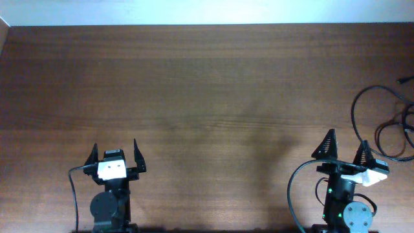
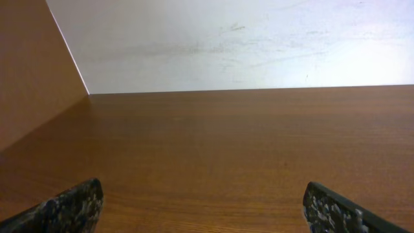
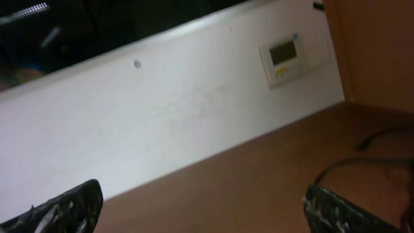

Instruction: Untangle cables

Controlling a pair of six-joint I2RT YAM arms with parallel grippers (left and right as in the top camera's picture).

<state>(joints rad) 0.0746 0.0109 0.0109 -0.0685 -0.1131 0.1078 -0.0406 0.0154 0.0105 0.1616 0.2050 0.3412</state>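
Brown wood-grain worktop (image 1: 207,97) fills the overhead frame; a scuffed white wall (image 2: 259,45) borders its upper edge; a small control panel (image 3: 284,59) hangs upper right in the right wrist view.

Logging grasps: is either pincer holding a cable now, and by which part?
Nothing is held: the left pincer and right pincer are open and empty; the cables lie apart.

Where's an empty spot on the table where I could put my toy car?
Nearly the whole table is bare: the wide stretch between the left gripper and the right gripper, and everything from there up to the wall. It's only crowded at the right edge, where the cables loop beside the right gripper.
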